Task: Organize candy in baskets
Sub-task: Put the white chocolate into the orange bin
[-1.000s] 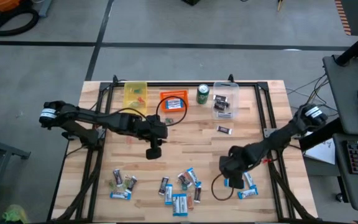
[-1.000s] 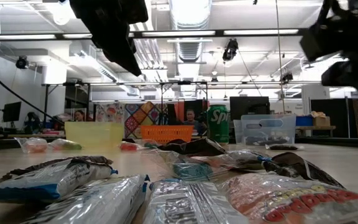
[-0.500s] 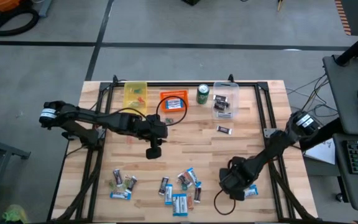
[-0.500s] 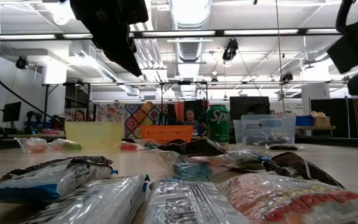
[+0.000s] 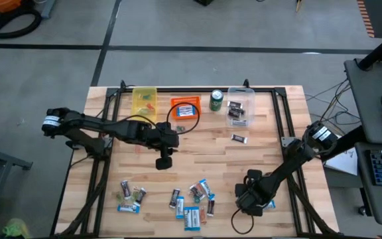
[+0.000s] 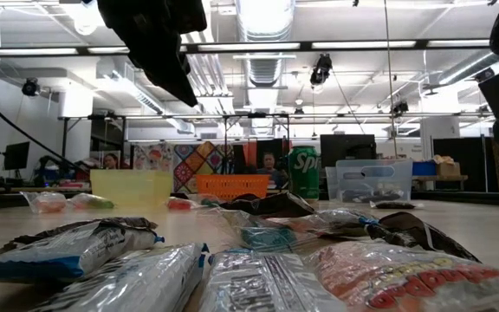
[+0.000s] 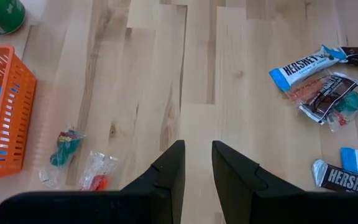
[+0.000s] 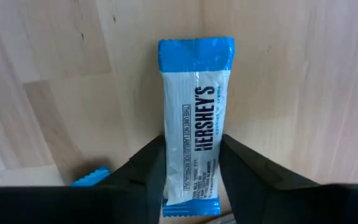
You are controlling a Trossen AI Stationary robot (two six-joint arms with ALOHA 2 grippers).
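Three baskets stand at the table's far edge: yellow [image 5: 144, 99], orange [image 5: 184, 108], clear [image 5: 241, 106]. Wrapped candy lies in loose groups near the front edge [image 5: 194, 199] [image 5: 131, 196], and one dark bar [image 5: 239, 138] lies alone. My right gripper [image 5: 251, 197] [image 8: 193, 140] points straight down at the near right, over a blue-and-white bar [image 8: 194, 106] that lies flat on the wood. My left gripper [image 5: 163, 162] [image 7: 197, 149] hangs above the table's middle, slanting down, a narrow gap between its fingers and nothing in it. My right gripper has one finger [image 8: 151, 165] against each long edge of the blue-and-white bar, at the bar's lower half [image 8: 191, 180]. The fingers come from above, pointing down, and lie across the bar. The bar lies flat on the table, its wrapper not dented.
A green soda can [image 5: 216, 100] stands between the orange and clear baskets. Small red and green sweets [image 7: 67, 146] lie beside the orange basket [image 7: 2, 118]. Another blue wrapper [image 8: 92, 176] lies close by the right gripper. Bare wood spans the table's middle [image 5: 204, 153].
My right gripper has gone toward the table's near edge and down, onto the blue-and-white bar. In the low view its arm has slid out past the picture's right edge. My left arm has kept still.
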